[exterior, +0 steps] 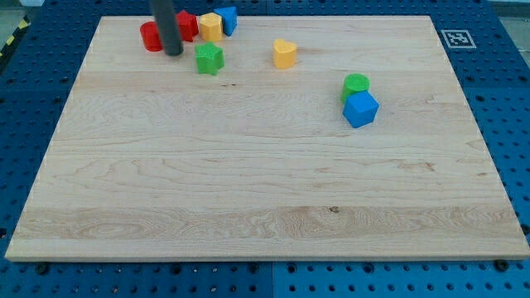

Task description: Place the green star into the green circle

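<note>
The green star (209, 59) lies near the view's top left on the wooden board (265, 182). The green circle (356, 84) sits at the view's right of centre, touching a blue cube (360, 108) just below it. My tip (173, 52) is at the end of the dark rod, just left of the green star, with a small gap between them. The rod covers part of a red block (151, 36).
A second red block (187, 25), a yellow hexagonal block (209, 26) and a blue block (226, 19) cluster at the view's top behind the star. A yellow heart-like block (284, 53) lies between the star and the circle.
</note>
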You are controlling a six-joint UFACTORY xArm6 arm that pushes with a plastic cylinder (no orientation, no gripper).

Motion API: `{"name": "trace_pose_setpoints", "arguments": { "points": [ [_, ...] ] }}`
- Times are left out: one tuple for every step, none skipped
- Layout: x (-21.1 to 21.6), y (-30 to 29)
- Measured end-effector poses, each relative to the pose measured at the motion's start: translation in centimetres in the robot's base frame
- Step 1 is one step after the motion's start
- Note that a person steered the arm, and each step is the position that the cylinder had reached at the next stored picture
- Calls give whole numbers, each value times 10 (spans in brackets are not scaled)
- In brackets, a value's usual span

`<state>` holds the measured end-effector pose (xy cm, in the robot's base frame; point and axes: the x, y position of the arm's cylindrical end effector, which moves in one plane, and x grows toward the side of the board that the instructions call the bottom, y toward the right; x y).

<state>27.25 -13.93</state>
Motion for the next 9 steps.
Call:
{"name": "trace_pose_setpoints", "arguments": {
  "points": [
    [33, 111],
    [84, 150],
    [76, 122],
    [62, 111],
    [25, 113],
    [-2, 98],
    [11, 47],
    [39, 17],
    [53, 63]
  ]
}}
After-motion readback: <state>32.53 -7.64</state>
